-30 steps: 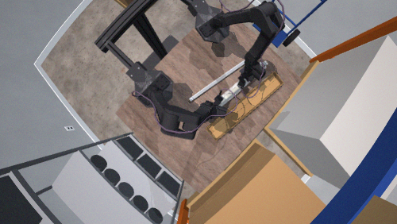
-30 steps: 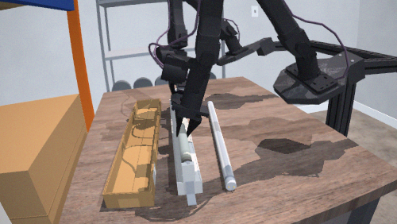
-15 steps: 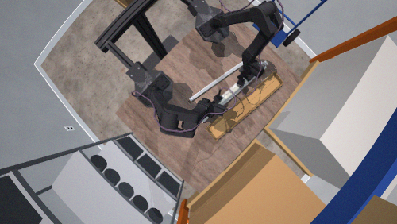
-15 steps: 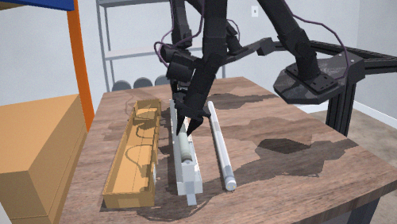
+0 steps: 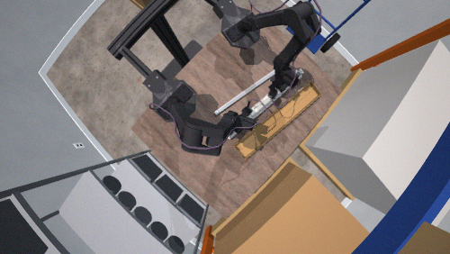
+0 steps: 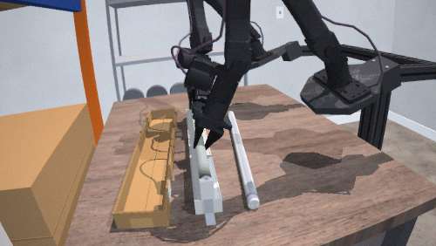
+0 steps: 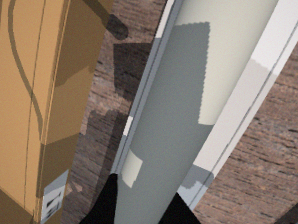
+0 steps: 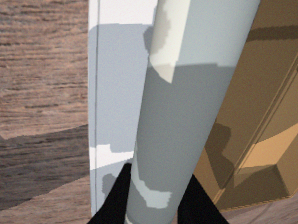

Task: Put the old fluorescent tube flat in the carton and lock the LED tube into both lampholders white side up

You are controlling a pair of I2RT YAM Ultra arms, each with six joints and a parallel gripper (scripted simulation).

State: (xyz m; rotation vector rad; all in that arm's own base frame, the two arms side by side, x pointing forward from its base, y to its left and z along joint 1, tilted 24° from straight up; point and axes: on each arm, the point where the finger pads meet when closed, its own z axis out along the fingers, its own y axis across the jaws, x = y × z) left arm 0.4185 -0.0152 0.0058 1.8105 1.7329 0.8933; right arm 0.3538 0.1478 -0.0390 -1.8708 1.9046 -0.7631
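Two black jointed arms, left (image 5: 294, 22) (image 6: 237, 48) and right (image 5: 198, 135) (image 6: 200, 76), bend down to the off-white fluorescent tube (image 5: 261, 108) (image 6: 202, 163) (image 7: 170, 115) (image 8: 185, 110). The black left gripper (image 5: 272, 95) (image 6: 200, 146) (image 7: 139, 187) and black right gripper (image 5: 252, 113) (image 8: 156, 174) clamp it at separate points, fingers straddling its sides, wrists above it.
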